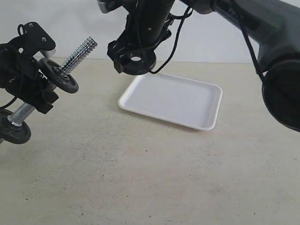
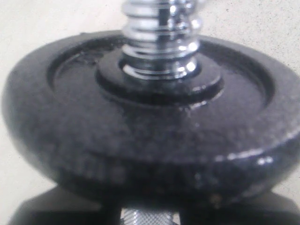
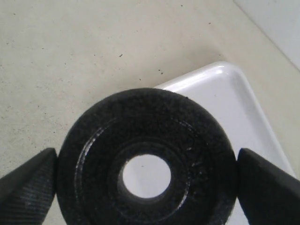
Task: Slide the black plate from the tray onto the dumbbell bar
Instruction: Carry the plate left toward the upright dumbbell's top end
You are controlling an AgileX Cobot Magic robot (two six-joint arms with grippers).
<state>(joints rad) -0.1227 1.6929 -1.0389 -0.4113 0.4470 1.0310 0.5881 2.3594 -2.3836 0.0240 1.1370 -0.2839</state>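
My right gripper (image 1: 136, 59) is shut on the black plate (image 3: 146, 161), holding its full width between both fingers (image 3: 28, 187). It holds the plate (image 1: 136, 61) in the air over the near-left corner of the white tray (image 1: 173, 99), and the tray shows through the centre hole. At the left, my left gripper (image 1: 29, 90) is shut on the dumbbell bar (image 1: 79, 52), tilted with its threaded end pointing up and right. One dark disc (image 1: 58, 75) sits above the grip, another (image 1: 11, 126) below. The left wrist view fills with that upper disc (image 2: 150, 131) and the thread (image 2: 159, 37).
The white tray (image 3: 225, 93) lies with nothing on it, on a beige tabletop (image 1: 147, 182). A pale wall stands behind the table. The right arm's dark body (image 1: 286, 73) fills the upper right.
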